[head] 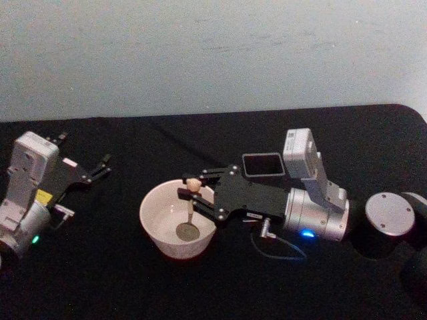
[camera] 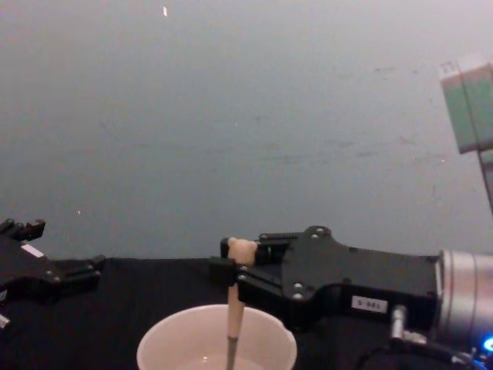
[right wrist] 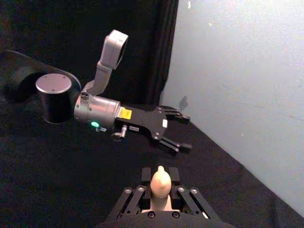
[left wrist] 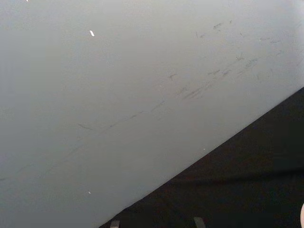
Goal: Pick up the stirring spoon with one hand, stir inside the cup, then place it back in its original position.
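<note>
Head view: the right hand (head: 190, 193) grips the stirring spoon (head: 191, 212) by its handle, upright, bowl down in the cup (head: 150, 208); the holder (head: 262, 164) sits just behind that hand. Chest view: the spoon stands vertical over the cup. Right wrist view: the left hand (right wrist: 175, 130) is idle, well apart, fingers spread.

Bare table (head: 113, 273) between left tool (head: 84, 153) and cup (head: 155, 225); holder (head: 262, 164) farther right.

The head camera looks down on the cup (head: 175, 248) from above; the chest camera faces the same cup low, close, side-on. The left wrist camera apparently points beyond it, toward the wall (left wrist: 118, 95).
</note>
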{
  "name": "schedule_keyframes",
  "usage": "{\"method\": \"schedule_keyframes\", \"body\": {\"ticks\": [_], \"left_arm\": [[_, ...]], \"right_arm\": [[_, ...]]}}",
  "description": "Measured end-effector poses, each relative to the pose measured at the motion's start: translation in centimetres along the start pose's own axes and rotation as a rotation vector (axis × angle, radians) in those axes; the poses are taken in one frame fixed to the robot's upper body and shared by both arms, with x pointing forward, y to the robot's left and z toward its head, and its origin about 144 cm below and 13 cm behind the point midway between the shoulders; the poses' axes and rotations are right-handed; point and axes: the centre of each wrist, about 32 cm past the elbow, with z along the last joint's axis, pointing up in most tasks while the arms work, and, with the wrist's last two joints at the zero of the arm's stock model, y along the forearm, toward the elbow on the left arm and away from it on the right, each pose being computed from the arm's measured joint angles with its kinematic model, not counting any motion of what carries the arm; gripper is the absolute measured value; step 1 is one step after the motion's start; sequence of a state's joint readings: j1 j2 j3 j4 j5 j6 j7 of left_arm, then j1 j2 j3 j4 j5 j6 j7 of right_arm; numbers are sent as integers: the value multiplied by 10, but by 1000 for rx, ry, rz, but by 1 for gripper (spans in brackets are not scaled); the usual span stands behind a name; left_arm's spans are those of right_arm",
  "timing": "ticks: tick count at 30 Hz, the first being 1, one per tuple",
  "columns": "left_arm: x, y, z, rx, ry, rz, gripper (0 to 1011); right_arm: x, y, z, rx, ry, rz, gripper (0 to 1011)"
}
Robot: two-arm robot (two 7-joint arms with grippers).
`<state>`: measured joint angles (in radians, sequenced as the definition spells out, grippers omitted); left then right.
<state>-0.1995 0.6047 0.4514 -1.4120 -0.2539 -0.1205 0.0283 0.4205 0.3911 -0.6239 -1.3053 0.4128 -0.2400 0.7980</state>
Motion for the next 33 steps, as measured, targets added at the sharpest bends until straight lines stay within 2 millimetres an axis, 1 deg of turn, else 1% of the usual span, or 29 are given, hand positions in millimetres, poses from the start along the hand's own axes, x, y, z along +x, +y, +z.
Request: {"method": "schedule_keyframes", "body": {"ticks": [9, 15, 19, 27, 33], "left_arm": [[0, 0, 0, 0, 0, 0, 1001], [0, 0, 0, 0, 0, 0, 1001], [0, 0, 0, 0, 0, 0, 1001], [0, 0, 0, 0, 0, 0, 1001], [0, 0, 0, 0, 0, 0, 1001]], "right_arm": [[2, 16, -2, 7, 8, 6, 214], [9, 27, -3, 1, 8, -28, 214], [14, 29, -3, 0, 3, -57, 214], [21, 26, -4, -9, -6, -98, 214], [23, 16, -3, -14, -9, -125, 214]]}}
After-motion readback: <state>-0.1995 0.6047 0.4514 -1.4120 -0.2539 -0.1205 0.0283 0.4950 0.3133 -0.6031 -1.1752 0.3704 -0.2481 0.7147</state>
